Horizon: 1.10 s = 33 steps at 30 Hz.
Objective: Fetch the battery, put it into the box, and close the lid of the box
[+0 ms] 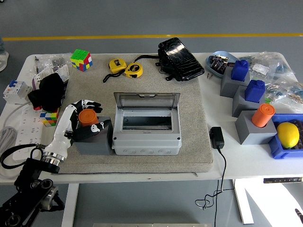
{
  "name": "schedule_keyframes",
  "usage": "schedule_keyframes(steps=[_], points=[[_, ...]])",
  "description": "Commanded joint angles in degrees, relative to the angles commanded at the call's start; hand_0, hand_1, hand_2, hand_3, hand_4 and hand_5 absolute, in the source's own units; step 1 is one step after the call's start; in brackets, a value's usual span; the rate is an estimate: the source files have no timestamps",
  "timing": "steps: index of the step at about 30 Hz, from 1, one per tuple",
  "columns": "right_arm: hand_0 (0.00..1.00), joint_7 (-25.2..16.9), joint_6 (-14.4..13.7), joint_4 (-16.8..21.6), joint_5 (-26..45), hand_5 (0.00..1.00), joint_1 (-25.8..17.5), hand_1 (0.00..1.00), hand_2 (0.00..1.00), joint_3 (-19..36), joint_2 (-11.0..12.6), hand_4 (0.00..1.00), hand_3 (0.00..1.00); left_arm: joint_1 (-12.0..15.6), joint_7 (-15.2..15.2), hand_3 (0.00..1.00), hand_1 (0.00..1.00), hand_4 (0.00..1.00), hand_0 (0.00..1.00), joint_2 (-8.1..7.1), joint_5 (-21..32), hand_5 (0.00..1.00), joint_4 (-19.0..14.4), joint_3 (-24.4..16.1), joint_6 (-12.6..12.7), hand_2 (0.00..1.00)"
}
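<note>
Left hand (pixel 81 119) wrapped around the orange battery (pixel 88 117) — fingers one side, thumb the other — while it sits upright in its grey holder (pixel 94 141), just left of the grey box (pixel 146 124), whose lid (pixel 146 100) stands open.

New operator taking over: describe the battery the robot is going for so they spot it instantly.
Start at the open grey box in the middle of the mat. Left of it is a dark grey block with the left hand around an orange cylinder, the battery. Its twin stands far right, untouched.
</note>
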<state>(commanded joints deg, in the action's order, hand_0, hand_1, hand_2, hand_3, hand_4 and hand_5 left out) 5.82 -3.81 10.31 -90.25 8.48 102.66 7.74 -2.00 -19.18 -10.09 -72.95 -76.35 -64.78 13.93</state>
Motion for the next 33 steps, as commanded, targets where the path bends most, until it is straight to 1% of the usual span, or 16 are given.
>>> schedule_keyframes(steps=[9, 10, 14, 22, 33], points=[[0.875, 0.1, 0.0, 0.0, -0.1, 0.998, 0.0, 0.819, 0.791, -0.1, 0.0, 0.998, 0.842, -0.1, -0.3, 0.525, 0.578, 0.998, 0.418, -0.02, 0.3, 0.149, 0.0, 0.5, 0.7, 0.515], [0.876, 0.1, 0.0, 0.0, 0.0, 0.998, 0.0, 0.819, 0.789, -0.2, 0.0, 0.998, 0.84, -0.1, -0.3, 0.518, 0.562, 0.998, 0.394, -0.02, 0.4, 0.147, 0.0, 0.5, 0.7, 0.509], [0.876, 0.1, 0.0, 0.0, -0.2, 0.998, -0.1, 0.819, 0.789, 0.0, 0.1, 0.998, 0.84, -0.1, -0.5, 0.518, 0.562, 0.998, 0.394, 0.06, 0.8, 0.147, 0.0, 0.8, 0.8, 0.509], [0.876, 0.1, 0.0, 0.0, -0.1, 0.998, 0.1, 0.819, 0.79, 0.0, 0.0, 0.998, 0.84, -0.4, -1.4, 0.513, 0.551, 0.998, 0.394, 0.41, 3.7, 0.143, -0.3, 1.4, 0.6, 0.507], [0.875, 0.1, 0.0, 0.0, -0.1, 0.998, 0.1, 0.819, 0.789, 0.1, 0.0, 0.998, 0.84, -0.9, -1.4, 0.51, 0.542, 0.998, 0.398, 0.59, 4.0, 0.14, -0.3, 1.9, 0.6, 0.502]])
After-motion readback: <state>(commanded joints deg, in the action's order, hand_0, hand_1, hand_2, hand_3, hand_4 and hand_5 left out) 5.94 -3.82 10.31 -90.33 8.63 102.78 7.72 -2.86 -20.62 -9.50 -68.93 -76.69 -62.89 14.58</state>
